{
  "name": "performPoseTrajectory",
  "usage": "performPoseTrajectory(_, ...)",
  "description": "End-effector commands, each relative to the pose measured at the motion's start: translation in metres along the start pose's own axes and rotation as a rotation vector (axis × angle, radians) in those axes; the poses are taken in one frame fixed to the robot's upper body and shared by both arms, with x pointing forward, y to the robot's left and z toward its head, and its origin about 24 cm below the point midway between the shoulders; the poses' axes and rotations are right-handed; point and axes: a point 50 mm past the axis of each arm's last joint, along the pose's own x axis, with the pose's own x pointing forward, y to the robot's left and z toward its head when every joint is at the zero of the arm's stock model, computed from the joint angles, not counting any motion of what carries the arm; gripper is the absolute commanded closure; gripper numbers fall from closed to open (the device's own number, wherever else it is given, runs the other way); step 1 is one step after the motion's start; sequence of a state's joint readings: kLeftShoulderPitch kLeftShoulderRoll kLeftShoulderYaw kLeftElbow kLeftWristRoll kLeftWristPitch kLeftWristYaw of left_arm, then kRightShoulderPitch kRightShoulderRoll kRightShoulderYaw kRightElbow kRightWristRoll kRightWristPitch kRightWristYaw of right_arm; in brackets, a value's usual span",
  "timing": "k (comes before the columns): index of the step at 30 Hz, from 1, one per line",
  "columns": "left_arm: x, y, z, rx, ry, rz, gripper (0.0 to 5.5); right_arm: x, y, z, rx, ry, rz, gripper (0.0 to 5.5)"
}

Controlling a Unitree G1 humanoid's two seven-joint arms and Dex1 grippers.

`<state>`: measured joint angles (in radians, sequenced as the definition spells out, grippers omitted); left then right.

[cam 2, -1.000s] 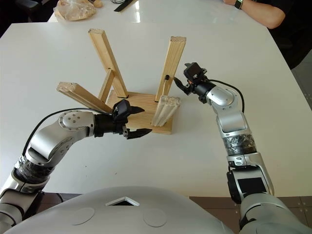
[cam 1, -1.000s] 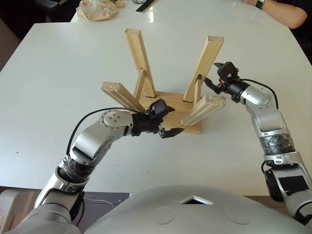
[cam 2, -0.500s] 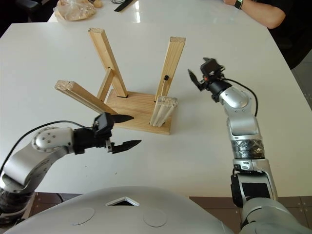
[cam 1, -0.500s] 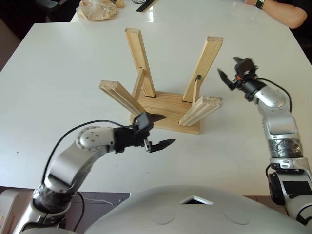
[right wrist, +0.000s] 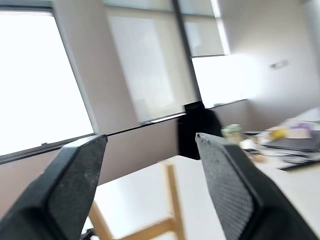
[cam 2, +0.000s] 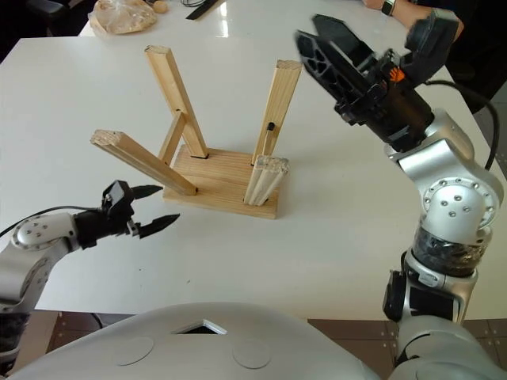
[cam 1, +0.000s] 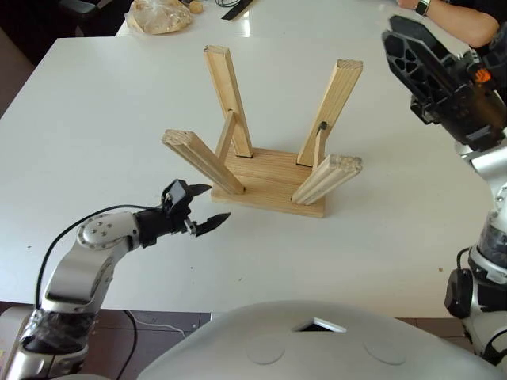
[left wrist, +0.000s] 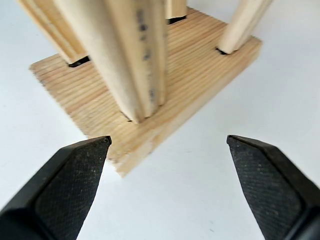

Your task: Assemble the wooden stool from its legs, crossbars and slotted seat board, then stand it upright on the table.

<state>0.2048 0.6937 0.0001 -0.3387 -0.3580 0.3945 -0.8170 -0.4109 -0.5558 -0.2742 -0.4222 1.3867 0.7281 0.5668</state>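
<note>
a white table [cam 1: 95,119] seen from above, with a pale wooden stool lying upside down near its middle. the stool's slotted rectangular seat board [cam 1: 277,178] rests flat on the tabletop and four square wooden legs rise from it, each leaning outward. the far left leg [cam 1: 228,99] and the far right leg [cam 1: 333,107] stand tallest. the near left leg [cam 1: 202,161] and the near right leg [cam 1: 326,178] splay low toward the near corners. a short slanted crossbar [cam 1: 228,136] meets the far left leg partway up, and a second crossbar [cam 1: 318,146] meets the far right leg the same way.

the left gripper [cam 1: 219,201] hovers low over the table, just off the near left corner of the seat board and not touching it. its two black pointed fingers [left wrist: 70,195] are spread wide and hold nothing. in the left wrist view, a corner of the seat board and the base of the near left leg sit in the gap between them.

the right gripper [cam 2: 376,24] is held high above the far right part of the table, well apart from the stool. its two broad black fingers [right wrist: 75,185] are spread apart with nothing between them.

a crumpled clear plastic bag with tan contents [cam 1: 158,14] lies at the table's far edge.
</note>
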Motion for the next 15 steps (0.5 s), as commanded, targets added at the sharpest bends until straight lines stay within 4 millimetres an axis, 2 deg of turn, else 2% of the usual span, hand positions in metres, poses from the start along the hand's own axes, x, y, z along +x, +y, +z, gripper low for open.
performPoseTrajectory(1,0.019,0.008,0.002,0.032,-0.009,0.050,1.21,0.048,0.037,0.022,0.054,0.021,0.275,2.20)
performPoseTrajectory(4,0.025,0.012,-0.003,0.035,0.005,0.082,1.21,0.061,0.050,0.014,0.073,0.108,0.318,2.20)
performPoseTrajectory(8,0.031,0.015,-0.005,0.035,0.010,0.114,1.21,0.061,0.049,-0.008,0.109,0.206,0.276,2.20)
performPoseTrajectory(10,0.033,0.016,-0.004,0.034,0.005,0.125,1.21,0.051,0.045,-0.033,0.085,0.332,0.227,2.20)
performPoseTrajectory(13,0.034,0.018,-0.006,0.033,0.013,0.147,1.21,0.026,0.040,-0.076,-0.021,0.562,0.197,2.20)
performPoseTrajectory(15,0.036,0.019,-0.006,0.034,0.016,0.160,1.21,0.014,0.030,-0.091,-0.081,0.639,0.161,2.20)
